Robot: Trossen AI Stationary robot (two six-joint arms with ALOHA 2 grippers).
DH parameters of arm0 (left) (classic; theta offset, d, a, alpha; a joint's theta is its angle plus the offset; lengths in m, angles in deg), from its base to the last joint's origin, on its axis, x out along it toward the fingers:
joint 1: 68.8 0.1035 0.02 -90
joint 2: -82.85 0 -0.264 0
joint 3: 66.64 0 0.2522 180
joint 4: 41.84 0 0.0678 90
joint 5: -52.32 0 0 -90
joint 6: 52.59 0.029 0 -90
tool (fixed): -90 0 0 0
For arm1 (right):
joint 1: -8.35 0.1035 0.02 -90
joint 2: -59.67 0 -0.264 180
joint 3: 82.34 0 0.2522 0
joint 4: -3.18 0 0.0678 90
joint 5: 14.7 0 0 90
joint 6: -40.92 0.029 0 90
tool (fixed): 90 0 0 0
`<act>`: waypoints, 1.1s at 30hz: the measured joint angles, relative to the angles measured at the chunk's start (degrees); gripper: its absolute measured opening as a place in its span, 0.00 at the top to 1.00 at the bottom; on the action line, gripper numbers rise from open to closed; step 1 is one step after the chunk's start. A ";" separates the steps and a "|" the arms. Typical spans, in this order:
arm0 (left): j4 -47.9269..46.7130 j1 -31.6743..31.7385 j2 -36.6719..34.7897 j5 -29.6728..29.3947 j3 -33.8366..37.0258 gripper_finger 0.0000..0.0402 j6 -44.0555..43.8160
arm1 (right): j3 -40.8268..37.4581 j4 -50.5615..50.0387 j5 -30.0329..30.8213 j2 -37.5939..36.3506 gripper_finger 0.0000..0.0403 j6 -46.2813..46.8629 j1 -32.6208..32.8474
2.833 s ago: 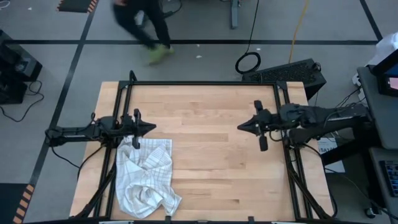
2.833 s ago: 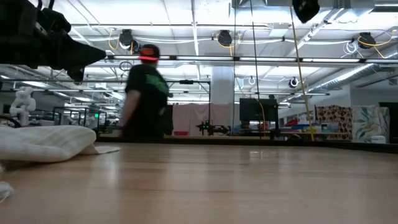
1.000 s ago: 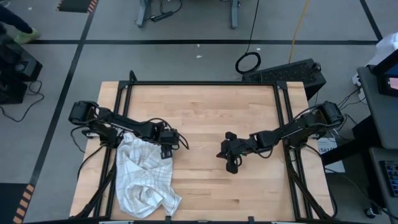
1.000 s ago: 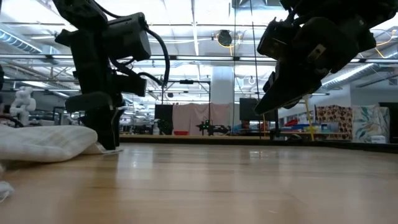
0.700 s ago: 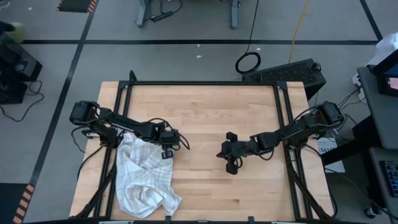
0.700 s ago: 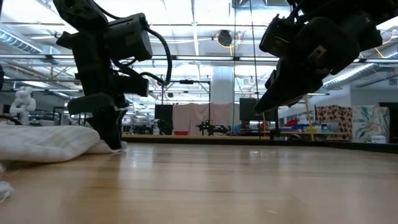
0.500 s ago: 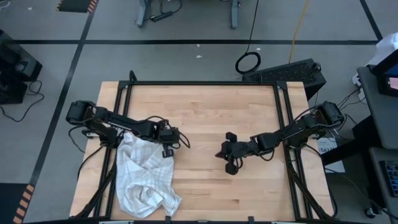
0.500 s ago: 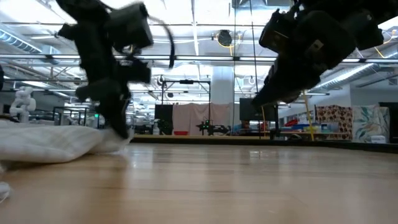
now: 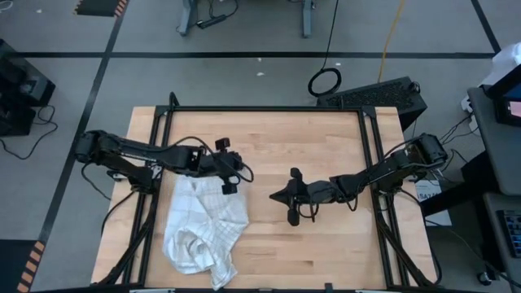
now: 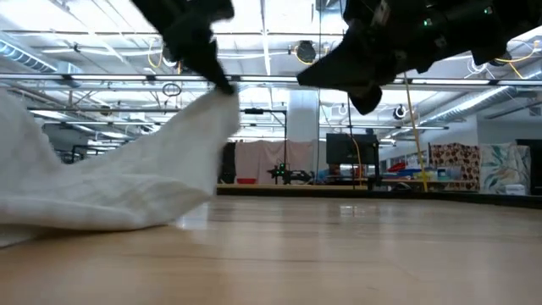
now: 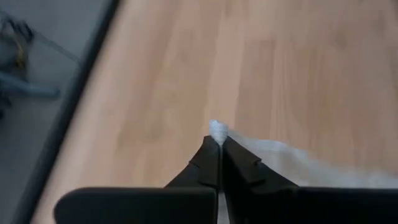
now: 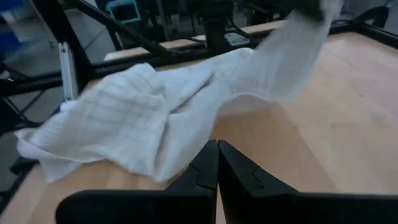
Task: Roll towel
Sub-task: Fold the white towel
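The white checked towel (image 9: 205, 229) lies crumpled on the table's near left part, with one far corner pulled up off the wood. My left gripper (image 9: 230, 184) is shut on that corner, above the table; in the low view it shows high up (image 10: 216, 72), with the towel (image 10: 127, 182) sloping down from it. My right gripper (image 9: 275, 196) is shut and holds nothing. It hovers near the table's middle, pointing toward the towel (image 12: 149, 118), a short way right of it. My left gripper pinches a small tip of the towel's far right corner (image 11: 216, 130) between its two fingers, slanting down from the table's left. That corner (image 10: 227, 95) is lifted clear. The cloth hangs in a taut slope below it, and its lower bulk rests on the table.
Bare wood (image 9: 285, 142) spreads across the table's far half and right side. Black frame rails (image 9: 260, 109) run along the far edge and both sides. Behind the far right corner, off the table, sits a dark keyboard-like unit (image 9: 378, 94).
My left gripper has shut on the towel's far right corner, risen well above the table and drifted toward the right and far edges. The corner has been lifted and drawn taut, and the bulk has slid a little right. My right gripper has tipped nearer to level and edged toward the towel.
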 joint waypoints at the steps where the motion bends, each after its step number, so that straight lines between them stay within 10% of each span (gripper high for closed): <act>1: 0.85 0.00 -0.31 -0.03 -1.12 0.99 1.20 | 0.02 0.99 0.32 0.53 1.00 0.15 0.00; 10: 4.82 0.02 -3.19 -0.74 -7.63 0.98 9.27 | 0.04 8.21 1.39 8.50 0.97 3.62 0.42; 24: 12.21 0.59 -3.89 1.65 -8.32 0.98 11.97 | 5.04 21.37 1.45 20.02 0.62 -1.18 1.37; 33: 16.79 1.13 -3.73 3.18 -8.32 0.98 14.85 | 9.89 15.10 1.73 16.73 0.90 -8.75 1.37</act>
